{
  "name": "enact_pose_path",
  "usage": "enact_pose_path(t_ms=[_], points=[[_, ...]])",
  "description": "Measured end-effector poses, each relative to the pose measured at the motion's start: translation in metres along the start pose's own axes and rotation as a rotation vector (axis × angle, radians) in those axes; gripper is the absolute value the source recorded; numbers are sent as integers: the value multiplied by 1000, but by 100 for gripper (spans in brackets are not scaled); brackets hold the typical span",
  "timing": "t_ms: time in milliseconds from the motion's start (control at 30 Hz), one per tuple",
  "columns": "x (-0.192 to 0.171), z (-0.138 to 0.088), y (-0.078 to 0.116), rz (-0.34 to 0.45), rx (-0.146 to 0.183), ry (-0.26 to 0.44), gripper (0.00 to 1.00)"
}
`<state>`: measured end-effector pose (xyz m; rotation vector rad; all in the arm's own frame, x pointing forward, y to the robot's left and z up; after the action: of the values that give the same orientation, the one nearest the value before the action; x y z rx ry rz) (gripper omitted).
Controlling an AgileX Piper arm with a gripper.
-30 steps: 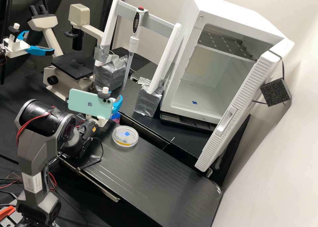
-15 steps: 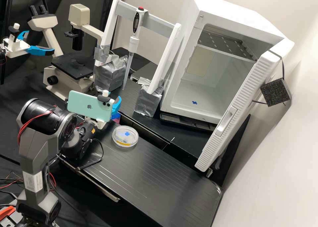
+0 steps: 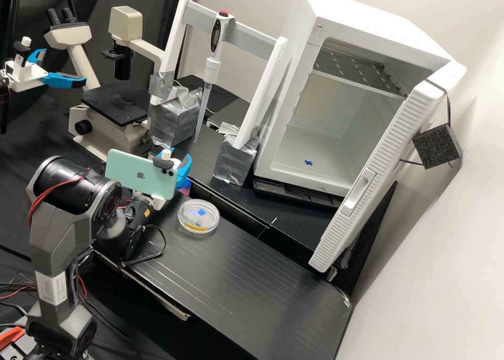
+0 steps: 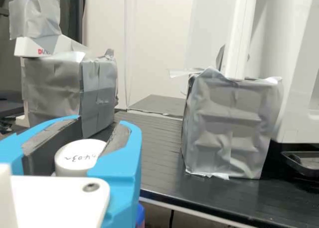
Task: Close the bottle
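Behind the pale green phone fixed to the arm's end, the gripper (image 3: 176,161) is at the bench's left part, one blue finger showing to the phone's right. In the wrist view, the gripper (image 4: 79,150) is shut on a round white cap (image 4: 76,160) with handwriting on its top, the dark pads against its two sides. Whether a bottle is under the cap is hidden by the fingers and the white mount. A small blue and pink thing (image 3: 184,184) shows just below the blue finger, mostly hidden; I cannot tell what it is.
A clear round dish (image 3: 198,216) lies on the black bench (image 3: 252,292), close to the arm's end. Beyond stand a pipette (image 3: 212,66) on a white frame with silver-taped feet (image 3: 236,163), a microscope (image 3: 115,108) and an open white cabinet (image 3: 328,155).
The phone and wrist have tilted and shifted slightly left and down in the high view. Part of the second blue finger has come out above the phone. The dish has stayed put.
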<state>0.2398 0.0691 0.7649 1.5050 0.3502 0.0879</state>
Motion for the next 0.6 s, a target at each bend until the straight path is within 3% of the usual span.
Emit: enact_pose_path(t_ms=[600], points=[[1,-7,-4,-15,-4,31,0]])
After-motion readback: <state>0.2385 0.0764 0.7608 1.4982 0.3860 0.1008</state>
